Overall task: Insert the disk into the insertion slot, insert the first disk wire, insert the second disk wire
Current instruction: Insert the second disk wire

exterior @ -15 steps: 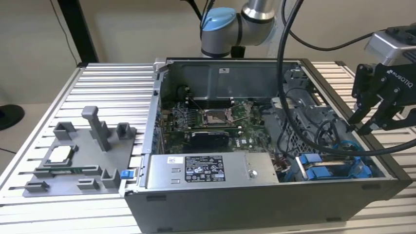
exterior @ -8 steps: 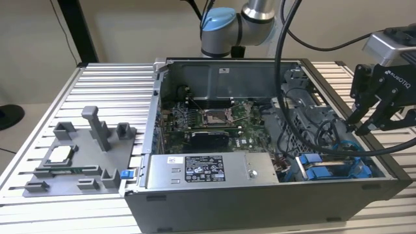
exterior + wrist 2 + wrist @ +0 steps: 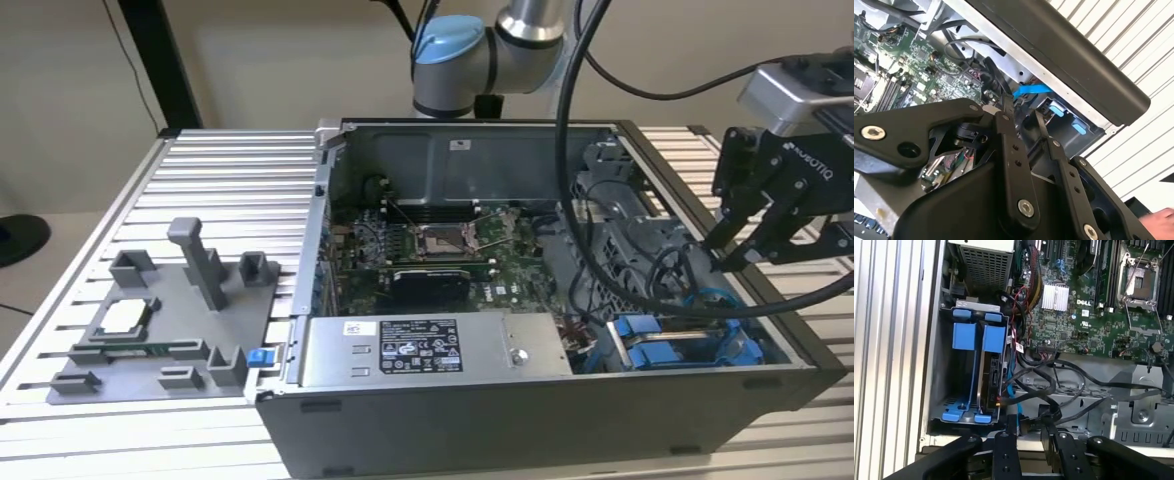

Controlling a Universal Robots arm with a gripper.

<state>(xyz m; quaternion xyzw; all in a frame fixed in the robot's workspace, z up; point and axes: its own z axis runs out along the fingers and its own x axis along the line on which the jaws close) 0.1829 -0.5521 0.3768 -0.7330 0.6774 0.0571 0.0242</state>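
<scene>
Gripper hovering above case's 3 o'clock edge; grip state I cannot tell. Disk seated in insertion slot; blue wire beside it, connection unclear.

disk mostly hidden inside insertion slot

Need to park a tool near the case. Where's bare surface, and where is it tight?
Free: slatted table between the grey fixture and the case, and behind the fixture. Tight: the drive bay corner, where black cables bunch beside the blue rails and the claw hangs over it.
</scene>
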